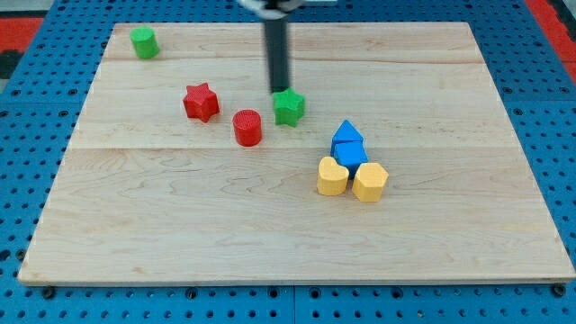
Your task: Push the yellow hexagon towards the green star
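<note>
My tip is a bare rod end with nothing to open or close; it holds nothing and stands just at the top edge of the green star, seemingly touching it, a little above the table's middle. Left of the star sit the red cylinder and the red star. The yellow hexagon lies a little right of the table's middle, touching the yellow heart, under two blue blocks. A green cylinder sits in the top left corner.
</note>
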{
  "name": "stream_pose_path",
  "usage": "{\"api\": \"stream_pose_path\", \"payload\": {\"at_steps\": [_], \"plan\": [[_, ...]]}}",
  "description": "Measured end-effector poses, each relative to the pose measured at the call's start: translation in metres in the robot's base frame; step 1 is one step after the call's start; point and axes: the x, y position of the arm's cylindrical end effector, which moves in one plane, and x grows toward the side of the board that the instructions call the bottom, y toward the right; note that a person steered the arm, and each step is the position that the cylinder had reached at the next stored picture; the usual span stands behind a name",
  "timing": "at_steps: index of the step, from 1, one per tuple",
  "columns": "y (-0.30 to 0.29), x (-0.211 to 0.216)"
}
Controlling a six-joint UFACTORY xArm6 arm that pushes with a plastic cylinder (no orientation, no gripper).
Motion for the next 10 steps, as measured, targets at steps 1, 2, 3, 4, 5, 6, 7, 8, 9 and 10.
{"api": "stream_pose_path", "payload": {"at_steps": [1, 2, 3, 4, 5, 6, 7, 8, 9, 10], "plan": [[0.112, -0.002], [0.160, 0.041], [0.159, 0.033], [0.160, 0.033], [0.160, 0.049], [0.174, 0.099], [0.161, 0.174], [0.096, 0.225], [0.023, 0.232], [-0.006, 0.230]]}}
